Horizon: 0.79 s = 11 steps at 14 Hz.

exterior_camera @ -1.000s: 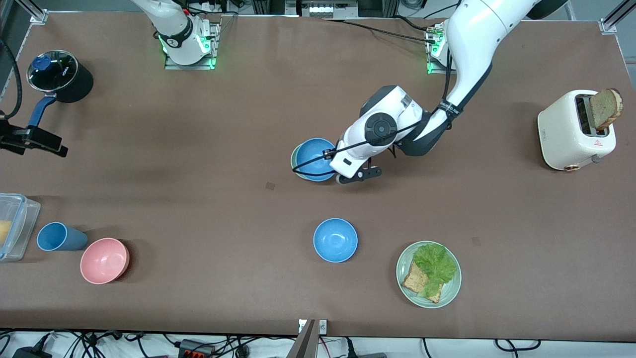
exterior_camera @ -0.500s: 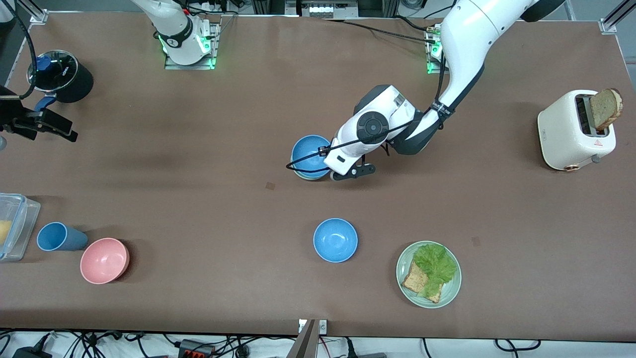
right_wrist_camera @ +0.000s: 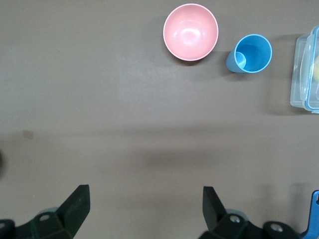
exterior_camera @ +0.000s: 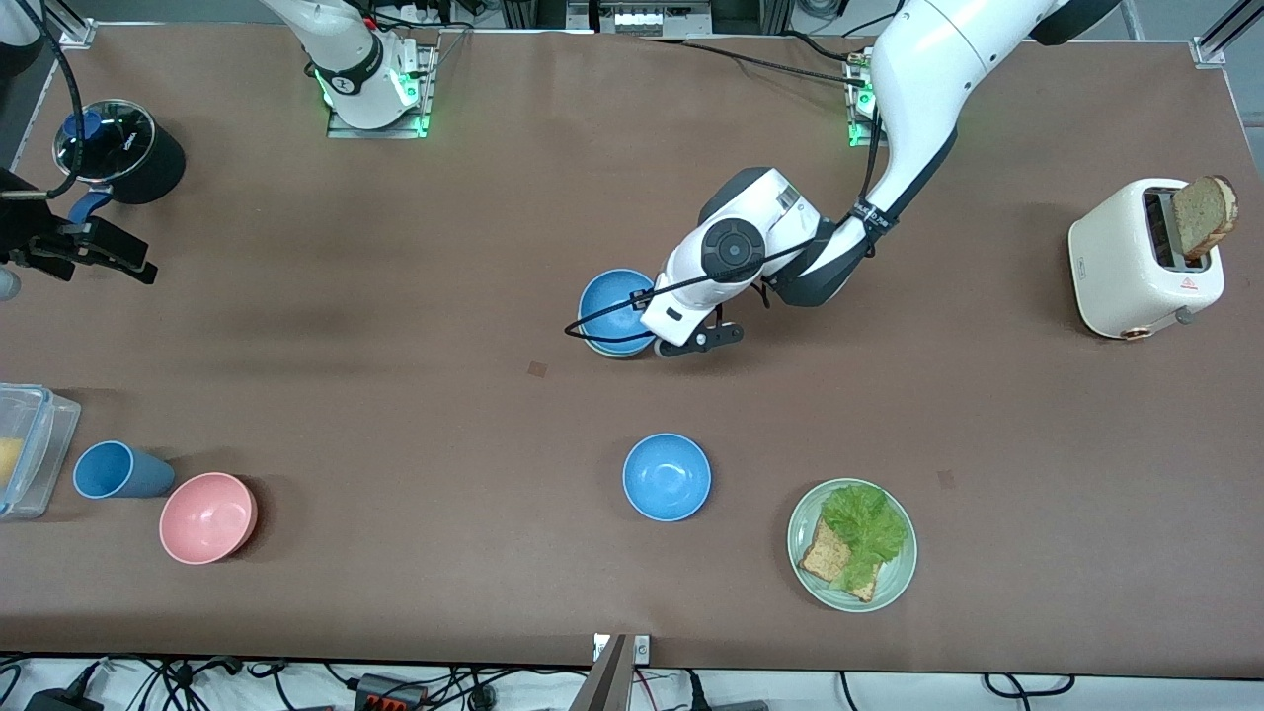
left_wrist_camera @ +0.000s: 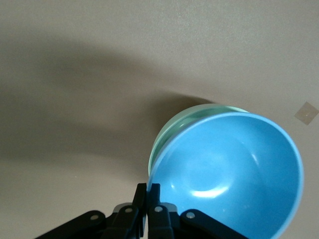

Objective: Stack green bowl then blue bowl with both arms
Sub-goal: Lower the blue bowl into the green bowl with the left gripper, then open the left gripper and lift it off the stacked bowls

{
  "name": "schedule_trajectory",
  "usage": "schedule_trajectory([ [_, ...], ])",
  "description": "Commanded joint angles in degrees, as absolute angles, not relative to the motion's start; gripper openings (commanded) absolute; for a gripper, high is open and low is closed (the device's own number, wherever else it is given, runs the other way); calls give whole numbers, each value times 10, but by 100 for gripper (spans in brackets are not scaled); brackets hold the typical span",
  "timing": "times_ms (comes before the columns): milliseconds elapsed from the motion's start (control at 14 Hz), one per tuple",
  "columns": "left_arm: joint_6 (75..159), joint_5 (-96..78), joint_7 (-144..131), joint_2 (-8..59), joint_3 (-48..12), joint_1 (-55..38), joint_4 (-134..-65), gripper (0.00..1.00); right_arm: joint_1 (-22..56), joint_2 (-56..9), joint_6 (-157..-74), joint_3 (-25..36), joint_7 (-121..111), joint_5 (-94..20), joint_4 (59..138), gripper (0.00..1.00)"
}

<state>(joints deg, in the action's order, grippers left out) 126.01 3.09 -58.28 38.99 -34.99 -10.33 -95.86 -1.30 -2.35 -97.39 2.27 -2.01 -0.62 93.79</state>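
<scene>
My left gripper is shut on the rim of a blue bowl near the middle of the table. In the left wrist view, the gripper pinches the rim of that blue bowl. The blue bowl sits tilted in the green bowl. Only a sliver of the green bowl's rim shows under it in the front view. A second blue bowl stands alone, nearer the front camera. My right gripper waits open and empty in the air at the right arm's end of the table; its own view also shows it.
A green plate with lettuce and toast is beside the second blue bowl. A toaster stands at the left arm's end. A pink bowl, a blue cup, a clear container and a black pot are at the right arm's end.
My left gripper has shifted a little toward the right arm's end with the blue bowl, which now covers more of the green bowl. My right gripper has moved slightly toward the pot.
</scene>
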Motion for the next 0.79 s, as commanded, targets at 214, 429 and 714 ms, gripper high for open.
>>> schedule_trajectory([
  [214,1256,47,-606,392,-345,-97,-940,42,-9,-4,-976,22,-18,3,947,100],
  [429,1236,42,-606,371,-354,-70,-939,43,-10,-4,-976,22,-16,1,947,100],
  [714,1223,40,-606,345,-370,-36,-939,44,-10,-3,-972,22,-18,3,948,100],
])
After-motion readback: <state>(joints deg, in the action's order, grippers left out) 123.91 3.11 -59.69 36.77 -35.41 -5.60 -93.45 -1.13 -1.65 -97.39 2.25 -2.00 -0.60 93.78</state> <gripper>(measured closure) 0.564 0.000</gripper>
